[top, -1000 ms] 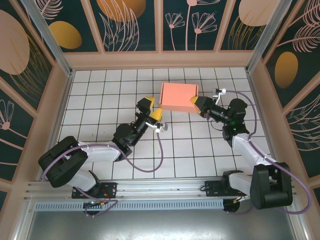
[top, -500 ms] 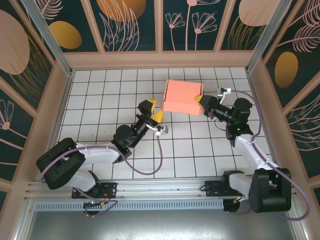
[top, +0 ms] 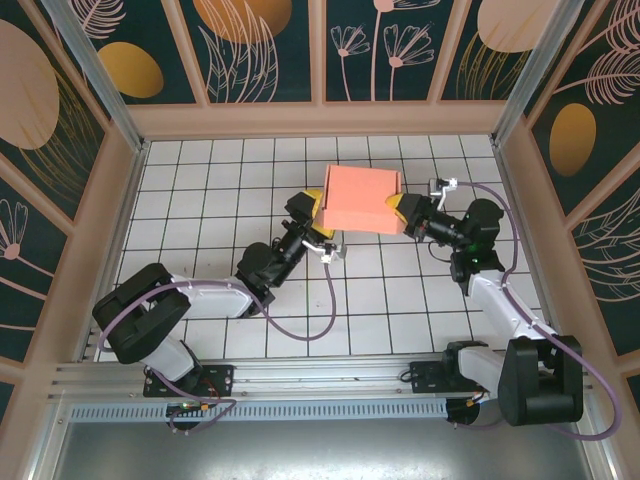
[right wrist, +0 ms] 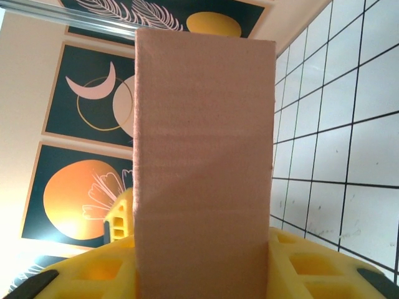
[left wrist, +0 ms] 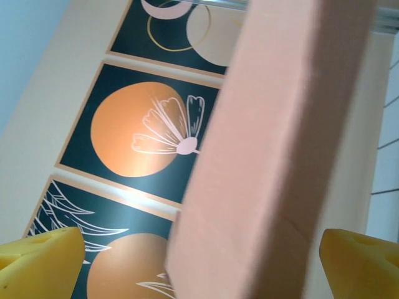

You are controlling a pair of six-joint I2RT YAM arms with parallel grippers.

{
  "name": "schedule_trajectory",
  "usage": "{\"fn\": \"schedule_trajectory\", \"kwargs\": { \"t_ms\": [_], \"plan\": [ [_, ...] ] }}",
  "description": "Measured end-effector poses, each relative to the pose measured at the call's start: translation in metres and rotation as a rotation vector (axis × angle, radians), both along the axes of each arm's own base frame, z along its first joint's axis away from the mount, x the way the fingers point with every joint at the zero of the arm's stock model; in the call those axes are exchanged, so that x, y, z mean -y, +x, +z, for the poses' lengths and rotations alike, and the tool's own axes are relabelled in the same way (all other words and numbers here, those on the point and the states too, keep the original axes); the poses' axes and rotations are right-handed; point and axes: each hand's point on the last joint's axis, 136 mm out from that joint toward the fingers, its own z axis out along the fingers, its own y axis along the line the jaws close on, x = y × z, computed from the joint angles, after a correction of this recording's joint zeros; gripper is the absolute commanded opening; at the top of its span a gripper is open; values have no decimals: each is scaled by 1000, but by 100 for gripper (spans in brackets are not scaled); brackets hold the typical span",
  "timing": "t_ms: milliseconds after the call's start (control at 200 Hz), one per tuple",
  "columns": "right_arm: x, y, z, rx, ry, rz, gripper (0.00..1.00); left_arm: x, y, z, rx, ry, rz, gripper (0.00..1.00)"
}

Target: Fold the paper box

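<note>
The paper box [top: 360,198] is a salmon-pink flat rectangular box held off the tiled floor at the back middle. My right gripper [top: 400,213] is shut on its right end. In the right wrist view the box [right wrist: 202,156] stands upright between my yellow pads [right wrist: 312,261], which press on both its faces. My left gripper [top: 315,222] is open at the box's left edge. In the left wrist view the box [left wrist: 274,156] passes between my spread yellow fingertips [left wrist: 37,261], with a gap on each side.
The white tiled floor [top: 200,190] is walled in by peach-framed patterned panels [top: 320,120] at the back and both sides. Purple cables [top: 330,310] trail from both arms. The arm bases stand on the metal rail [top: 320,385] at the near edge.
My left arm has reached forward and right, bringing its open fingers around the box's left edge. The right gripper, holding the box, barely moved.
</note>
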Motion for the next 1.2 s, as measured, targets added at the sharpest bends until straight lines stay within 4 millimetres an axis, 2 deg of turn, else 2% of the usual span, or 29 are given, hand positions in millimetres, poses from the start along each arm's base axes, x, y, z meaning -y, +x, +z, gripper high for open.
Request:
{"fn": "schedule_trajectory", "kwargs": {
  "t_ms": [110, 335, 711, 786, 1026, 1201],
  "plan": [
    [-2, -2, -2, -11, 3, 9, 40, 1, 1, 5, 14, -6, 2, 87],
    [-2, -2, -1, -19, 10, 10, 40, 4, 2, 0, 8, 15, -2, 67],
    [-3, -3, -2, -21, 9, 16, 41, 7, 3, -10, -18, 49, -6, 47],
    [-3, -3, -2, -24, 9, 13, 41, 7, 3, -12, -21, 56, -5, 39],
    [-3, -2, -6, -36, 3, 8, 46, 8, 4, -17, -39, 66, -5, 35],
    [-2, -1, -7, -21, -9, 0, 59, 7, 4, -19, -85, 49, -18, 32]
  ]
}}
